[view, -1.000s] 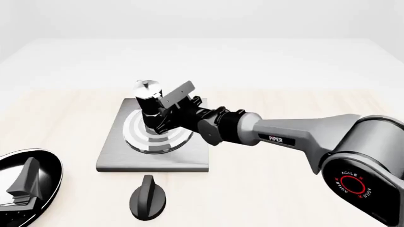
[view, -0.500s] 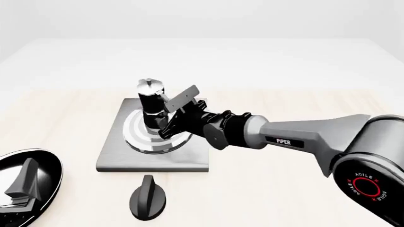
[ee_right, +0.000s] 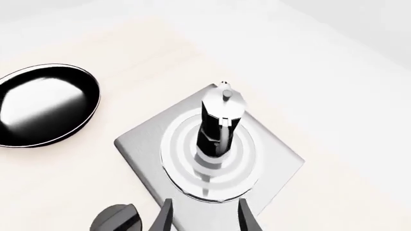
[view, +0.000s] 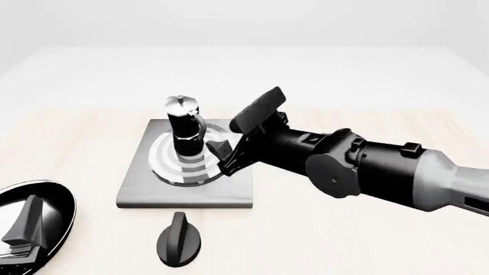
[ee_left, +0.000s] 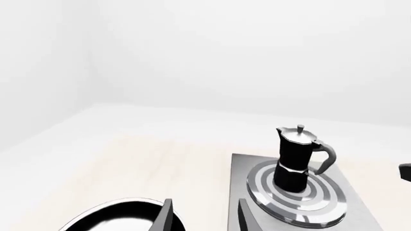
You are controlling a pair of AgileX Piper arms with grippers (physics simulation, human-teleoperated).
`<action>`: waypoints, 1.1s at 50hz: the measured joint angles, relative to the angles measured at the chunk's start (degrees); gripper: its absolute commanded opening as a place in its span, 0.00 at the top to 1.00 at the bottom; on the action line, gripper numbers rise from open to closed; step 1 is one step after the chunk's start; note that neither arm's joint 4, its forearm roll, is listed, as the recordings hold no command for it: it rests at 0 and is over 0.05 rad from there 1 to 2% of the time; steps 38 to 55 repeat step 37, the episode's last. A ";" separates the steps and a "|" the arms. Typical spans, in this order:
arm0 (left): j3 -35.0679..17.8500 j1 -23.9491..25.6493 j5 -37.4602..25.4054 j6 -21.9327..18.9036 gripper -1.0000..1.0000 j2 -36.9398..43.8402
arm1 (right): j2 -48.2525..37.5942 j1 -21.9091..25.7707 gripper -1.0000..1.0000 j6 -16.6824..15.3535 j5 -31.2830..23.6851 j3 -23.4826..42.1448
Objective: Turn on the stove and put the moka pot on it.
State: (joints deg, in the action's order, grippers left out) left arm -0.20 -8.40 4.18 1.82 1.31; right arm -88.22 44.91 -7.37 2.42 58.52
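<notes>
The moka pot (view: 183, 130) stands upright on the silver burner rings of the grey stove plate (view: 229, 192). It also shows in the left wrist view (ee_left: 295, 161) and the right wrist view (ee_right: 220, 125). The black oval knob (view: 178, 240) lies in front of the plate, apart from both grippers. My right gripper (view: 235, 137) is open and empty, raised just right of the pot and not touching it. My left gripper (view: 23, 226) is open and empty over the black frying pan (view: 57, 200) at the near left.
The frying pan lies at the table's near left corner, also in the right wrist view (ee_right: 45, 103). The right arm's thick forearm (view: 367, 169) stretches over the table's right half. The stove plate (ee_right: 270, 156) and knob (ee_right: 115, 219) lie below the right gripper.
The right gripper has let go of the moka pot and drawn back up and to the right. The pot still stands upright on the burner. The left arm has barely moved.
</notes>
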 measured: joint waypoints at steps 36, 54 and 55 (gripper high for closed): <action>-0.47 -0.13 0.40 -2.75 0.00 -1.26 | 61.06 -17.68 0.00 5.90 -27.67 -24.20; -0.45 -0.05 0.40 -2.88 0.00 -1.26 | 63.32 -18.67 0.00 5.87 -29.18 -24.69; -0.45 -0.05 0.40 -2.88 0.00 -1.26 | 63.32 -18.67 0.00 5.87 -29.18 -24.69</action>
